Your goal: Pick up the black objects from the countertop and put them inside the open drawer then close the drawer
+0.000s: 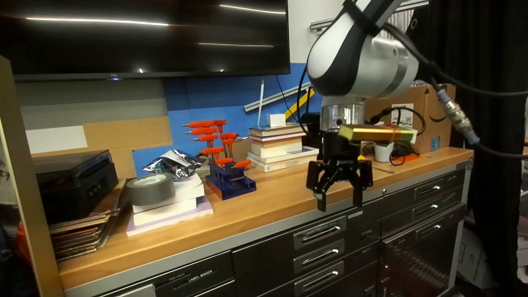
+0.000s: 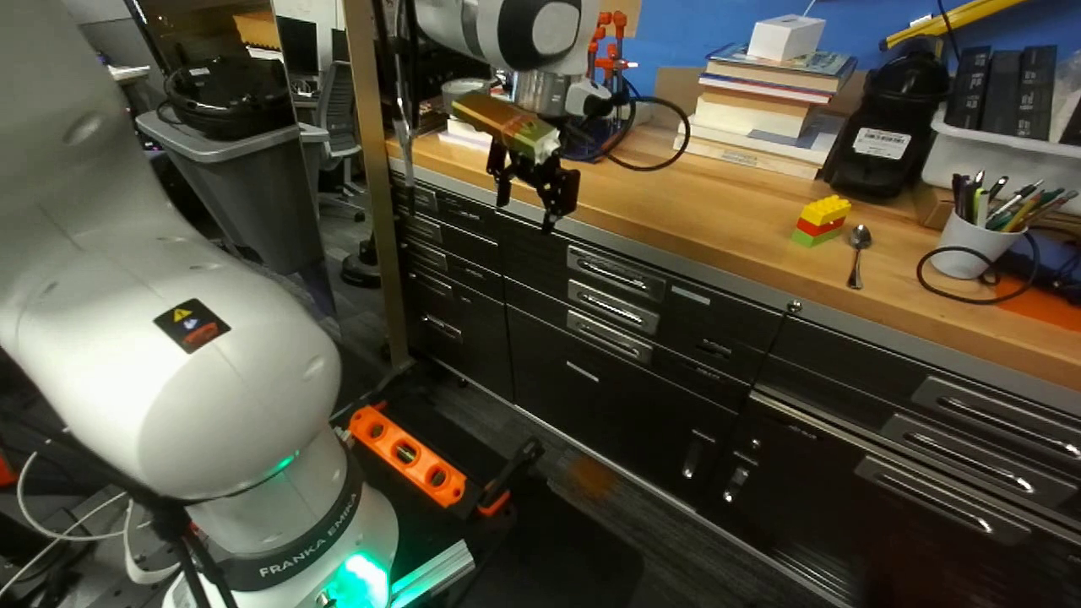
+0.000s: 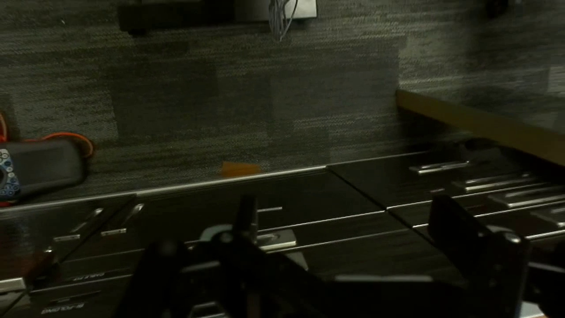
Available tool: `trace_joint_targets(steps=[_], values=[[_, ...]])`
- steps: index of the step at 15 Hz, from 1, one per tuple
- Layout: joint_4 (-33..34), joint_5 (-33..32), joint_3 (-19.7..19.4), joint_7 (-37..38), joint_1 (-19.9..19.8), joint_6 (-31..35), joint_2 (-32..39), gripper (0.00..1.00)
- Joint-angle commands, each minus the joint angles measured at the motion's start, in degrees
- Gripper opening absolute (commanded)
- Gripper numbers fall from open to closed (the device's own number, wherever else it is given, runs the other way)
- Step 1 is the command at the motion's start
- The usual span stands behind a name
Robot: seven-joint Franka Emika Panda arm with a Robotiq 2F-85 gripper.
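Two fingers (image 1: 357, 198) hang apart near one countertop (image 2: 718, 198) bearing one spoon (image 2: 860, 238)

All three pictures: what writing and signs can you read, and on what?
"FRANKA EMIKA": robot's base
"LABEL MAKER": a drawer front
"TCL": the TV
Yellow warning triangle: arm sticker
Too small or blurred: other drawer labels, lettering on the hand, carton label, barcode label, book spines.

The table (image 2: 718, 211) carries two book stacks (image 1: 277, 149), one duct tape roll (image 1: 150, 190), one spoon (image 2: 860, 240), one pen cup (image 2: 969, 231), one toy-brick stack (image 2: 821, 223) and one T-handle hex-key stand (image 1: 231, 185).
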Motion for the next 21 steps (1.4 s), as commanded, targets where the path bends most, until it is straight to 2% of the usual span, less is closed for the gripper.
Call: trace_joint_targets(steps=[1,4,8,17,21], values=[[-2.16,-0.35,0.29,0.84,0.08,-11.44,-11.97,1.0],[-1.6,-0.97,0.72,2.73,-0.06,-19.15,-18.35,1.0],[-2.59,-0.99,1.81,5.74,-0.18,-24.67,-26.46,1.0],[-12.58,3.19,5.23,5.77,4.0,-27.91,-45.23,1.0],[-15.03,4.02,5.5,5.79,4.82,-29.29,-50.15,1.0]])
